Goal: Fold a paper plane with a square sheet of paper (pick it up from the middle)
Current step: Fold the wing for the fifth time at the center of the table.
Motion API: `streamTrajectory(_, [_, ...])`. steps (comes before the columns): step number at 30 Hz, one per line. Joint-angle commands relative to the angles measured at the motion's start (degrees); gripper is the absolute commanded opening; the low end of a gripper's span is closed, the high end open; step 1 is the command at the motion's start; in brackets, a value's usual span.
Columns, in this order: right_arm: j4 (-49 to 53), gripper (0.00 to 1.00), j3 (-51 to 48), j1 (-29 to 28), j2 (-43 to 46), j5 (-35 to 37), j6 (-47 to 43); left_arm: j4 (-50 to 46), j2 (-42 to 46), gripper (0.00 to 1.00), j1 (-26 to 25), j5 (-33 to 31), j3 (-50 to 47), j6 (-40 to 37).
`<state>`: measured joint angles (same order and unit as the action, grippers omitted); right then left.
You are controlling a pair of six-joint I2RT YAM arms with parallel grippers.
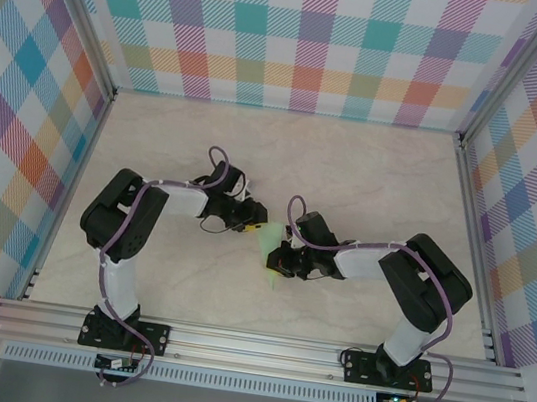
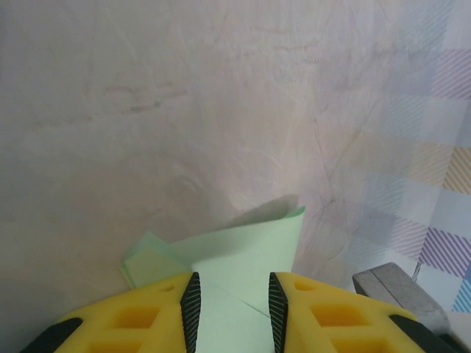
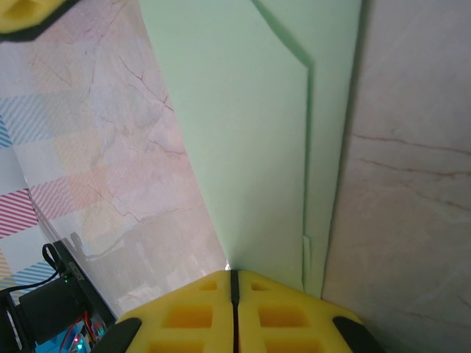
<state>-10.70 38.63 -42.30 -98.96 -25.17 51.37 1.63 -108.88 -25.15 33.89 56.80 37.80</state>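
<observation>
The pale green sheet of paper (image 1: 270,247) is folded into a narrow, creased shape and lies between my two grippers on the middle of the table. My right gripper (image 1: 278,261) is shut on its near end. In the right wrist view the paper (image 3: 250,132) runs up and away from the closed tips (image 3: 234,273), with one long fold line showing. My left gripper (image 1: 252,227) is at the far end. Its jaws (image 2: 233,309) stand apart, and the paper (image 2: 243,246) lies across the gap between the black pads (image 2: 190,309).
The marbled table top (image 1: 373,176) stretches around the arms. Checked walls (image 1: 303,34) close off the back and both sides. An aluminium rail (image 1: 257,346) runs along the near edge. A grey part of my right gripper (image 2: 397,287) sits just right of my left fingers.
</observation>
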Motion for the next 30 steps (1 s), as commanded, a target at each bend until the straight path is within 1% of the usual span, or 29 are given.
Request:
streamTrajectory(1, [9.88, 0.07, -3.29, -0.94, -3.82, 2.18, -1.04, -1.04, -2.28, 0.33, 3.19, -2.61, 1.57, -2.79])
streamTrajectory(5, [9.91, 0.07, -3.52, -0.94, -3.45, 2.32, -0.95, -1.51, -2.74, 0.34, 4.70, -1.26, 2.35, -3.45])
streamTrajectory(9, [9.56, 0.07, -3.20, -0.94, -3.43, 2.15, -0.84, -2.65, -1.37, 0.35, 4.93, 0.51, 3.59, -3.96])
streamTrajectory(12, [9.56, 0.07, -2.56, -0.94, -3.61, 1.97, -0.94, -4.71, 1.83, 0.37, 4.93, 1.35, 4.76, -5.02])
streamTrajectory(14, [9.51, 0.07, -2.08, -0.92, -3.88, 1.79, -1.08, -7.25, 4.20, 0.37, 4.93, 1.94, 5.69, -6.47])
streamTrajectory(16, [9.52, 0.07, -1.79, -0.93, -4.05, 1.69, -0.93, -7.69, 6.31, 0.36, 4.61, 3.01, 5.30, -6.62])
streamTrajectory(19, [9.31, 0.08, -1.55, -0.94, -4.07, 1.70, -1.00, -8.56, 8.45, 0.34, 3.10, 4.24, 4.21, -6.86])
streamTrajectory(22, [8.90, 0.07, -1.44, -0.94, -3.81, 1.70, -0.84, -7.03, 9.00, 0.33, 0.51, 4.37, 2.35, -5.70])
streamTrajectory(27, [8.20, 0.08, -1.34, -0.94, -3.49, 1.70, -0.62, -2.14, 4.97, 0.31, -4.23, 4.31, 0.67, -1.29])
streamTrajectory(30, [8.02, 0.08, -1.54, -0.94, -3.22, 1.79, -0.36, -0.12, 2.32, 0.31, -5.67, 3.55, 0.03, 0.58])
